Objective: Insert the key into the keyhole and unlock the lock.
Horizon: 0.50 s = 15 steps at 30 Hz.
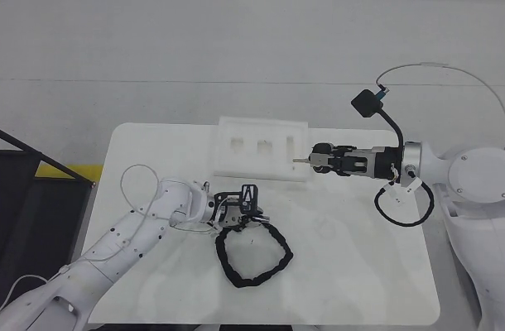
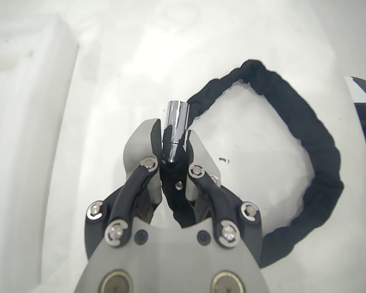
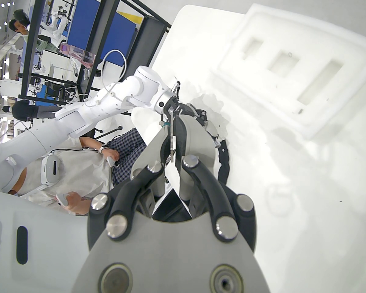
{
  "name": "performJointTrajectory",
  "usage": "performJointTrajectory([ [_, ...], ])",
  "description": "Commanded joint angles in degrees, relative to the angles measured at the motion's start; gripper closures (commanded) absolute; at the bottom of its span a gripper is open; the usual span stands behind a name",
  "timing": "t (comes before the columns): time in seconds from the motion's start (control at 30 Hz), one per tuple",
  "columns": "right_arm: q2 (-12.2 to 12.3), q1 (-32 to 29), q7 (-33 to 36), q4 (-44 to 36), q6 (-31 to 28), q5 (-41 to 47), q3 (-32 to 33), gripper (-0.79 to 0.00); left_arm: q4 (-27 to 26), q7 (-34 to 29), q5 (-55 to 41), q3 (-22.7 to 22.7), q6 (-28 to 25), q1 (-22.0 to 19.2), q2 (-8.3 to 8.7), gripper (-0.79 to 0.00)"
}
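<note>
Chrome lock cylinder [image 2: 177, 114] stands clamped between the jaws of my left gripper [image 2: 172, 134], its black-sleeved chain [image 2: 308, 129] looping off beyond them. My right gripper [image 1: 317, 159] pinches the key [image 1: 300, 160], tip jutting past its jaws, well apart from the lock. Both grasps look done; aligning, inserting and turning are left, though I can't make out the keyhole.

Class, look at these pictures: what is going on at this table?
The left gripper is shut on the chrome lock cylinder of a black chain, which lies looped on the table. The right gripper is shut on the key, held high above the table, pointing toward the lock. They are apart; the key is not yet inserted.
</note>
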Motion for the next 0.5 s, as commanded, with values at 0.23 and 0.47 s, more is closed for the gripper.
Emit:
performJointTrajectory([
  [0.23, 0.0, 0.0, 0.0, 0.0, 0.0, 0.0, 0.0, 0.0, -8.02, -1.61, -9.5, -2.21, -1.86, 0.0, 2.3, 0.0],
  [0.47, 0.0, 0.0, 0.0, 0.0, 0.0, 0.0, 0.0, 0.0, -13.6, -4.92, -20.35, -2.92, -1.86, -1.34, 4.82, 0.0],
])
